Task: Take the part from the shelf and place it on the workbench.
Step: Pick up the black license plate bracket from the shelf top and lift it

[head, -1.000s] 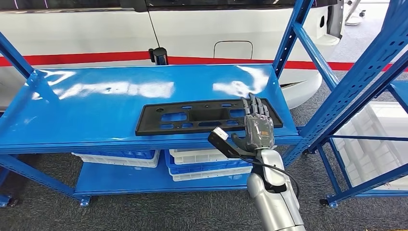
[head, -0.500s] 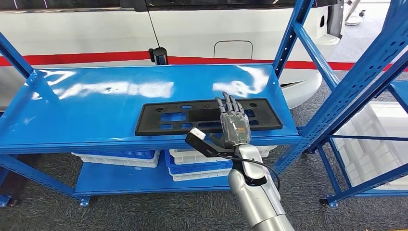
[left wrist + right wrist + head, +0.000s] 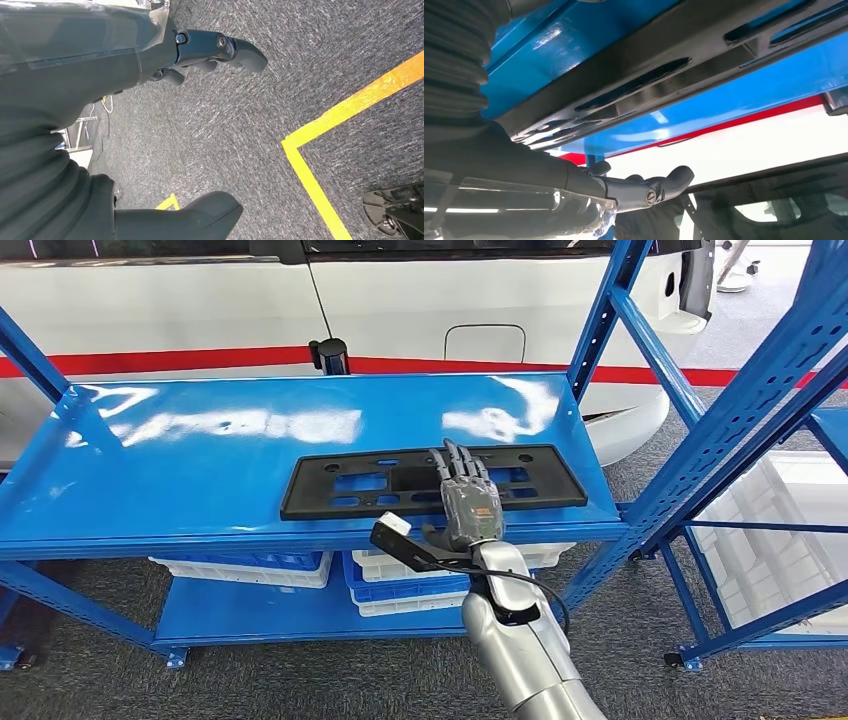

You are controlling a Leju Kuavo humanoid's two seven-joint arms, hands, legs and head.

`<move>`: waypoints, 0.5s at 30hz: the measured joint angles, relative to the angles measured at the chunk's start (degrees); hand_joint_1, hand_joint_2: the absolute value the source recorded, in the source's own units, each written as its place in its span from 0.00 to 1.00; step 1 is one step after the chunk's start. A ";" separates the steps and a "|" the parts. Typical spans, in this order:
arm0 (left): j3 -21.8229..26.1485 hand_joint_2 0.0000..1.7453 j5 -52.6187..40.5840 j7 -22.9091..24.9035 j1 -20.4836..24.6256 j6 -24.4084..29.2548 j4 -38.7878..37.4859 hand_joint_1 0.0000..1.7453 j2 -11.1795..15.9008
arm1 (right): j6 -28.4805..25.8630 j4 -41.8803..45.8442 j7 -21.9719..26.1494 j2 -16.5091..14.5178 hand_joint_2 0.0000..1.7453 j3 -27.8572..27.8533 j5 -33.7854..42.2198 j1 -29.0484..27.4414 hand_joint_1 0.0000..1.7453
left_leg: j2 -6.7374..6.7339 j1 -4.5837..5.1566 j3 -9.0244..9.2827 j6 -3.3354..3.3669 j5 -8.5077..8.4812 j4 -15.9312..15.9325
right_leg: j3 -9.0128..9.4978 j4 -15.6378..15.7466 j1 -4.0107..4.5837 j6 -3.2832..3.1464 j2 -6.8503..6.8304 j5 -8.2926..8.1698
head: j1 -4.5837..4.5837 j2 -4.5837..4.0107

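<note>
The part is a long flat black plate [image 3: 400, 483] with several cut-outs, lying near the front edge of the blue shelf's top board [image 3: 220, 455]. My right hand [image 3: 467, 502] reaches in from the front with its fingers stretched out flat over the plate's middle, holding nothing; whether it touches the plate I cannot tell. The right wrist view has the plate [image 3: 664, 75] close above the extended fingers [image 3: 644, 189]. In the left wrist view my left hand [image 3: 210, 50] hangs over grey carpet with its fingers loosely apart and nothing in them.
Blue uprights [image 3: 605, 310] frame the shelf's right end. White and blue bins [image 3: 420, 575] sit on the lower board. A white vehicle with a red stripe [image 3: 200, 360] stands behind. A second blue rack with a white crate [image 3: 770, 530] is at the right. Yellow tape [image 3: 320, 130] marks the floor.
My right hand has slid left along the plate's front edge, from its right end to about its middle. The plate has not moved.
</note>
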State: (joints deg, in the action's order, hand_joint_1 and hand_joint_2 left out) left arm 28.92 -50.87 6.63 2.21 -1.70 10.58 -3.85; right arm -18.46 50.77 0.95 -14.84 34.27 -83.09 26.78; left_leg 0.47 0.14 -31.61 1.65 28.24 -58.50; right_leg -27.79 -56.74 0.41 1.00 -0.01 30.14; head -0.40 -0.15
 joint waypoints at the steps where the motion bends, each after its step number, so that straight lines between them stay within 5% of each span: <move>1: 0.07 1.00 0.02 -0.01 0.00 0.00 0.00 0.00 -0.02 | -0.24 -0.47 -0.01 -0.07 1.00 0.05 0.11 0.19 0.51 | 0.00 0.00 0.00 0.00 0.00 0.00 | 0.00 0.00 0.00 0.00 0.00 0.00 | 0.00 0.00; 3: 0.16 1.00 0.03 -0.01 0.00 0.00 0.00 0.00 -0.06 | -0.85 -1.75 -0.10 -0.18 1.00 0.11 0.58 0.71 1.00 | 0.01 0.00 0.00 0.00 0.00 0.00 | 0.00 0.00 0.00 0.00 0.00 0.00 | 0.00 0.00; 15: 1.51 1.00 0.12 0.17 -0.01 0.09 -0.01 0.00 -0.40 | -3.68 -8.40 0.48 -0.37 1.00 -0.80 4.43 3.48 1.00 | -0.01 0.00 0.02 0.00 0.00 0.00 | 0.00 0.00 0.00 0.00 0.00 0.00 | -0.01 0.00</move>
State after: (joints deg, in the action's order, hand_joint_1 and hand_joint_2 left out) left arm 30.43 -50.75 6.80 2.21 -1.61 10.57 -4.25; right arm -22.15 42.37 1.43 -15.21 33.47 -78.66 30.26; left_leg 0.47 0.14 -31.59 1.65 28.24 -58.50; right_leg -27.79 -56.74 0.41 1.00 -0.01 30.14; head -0.40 -0.15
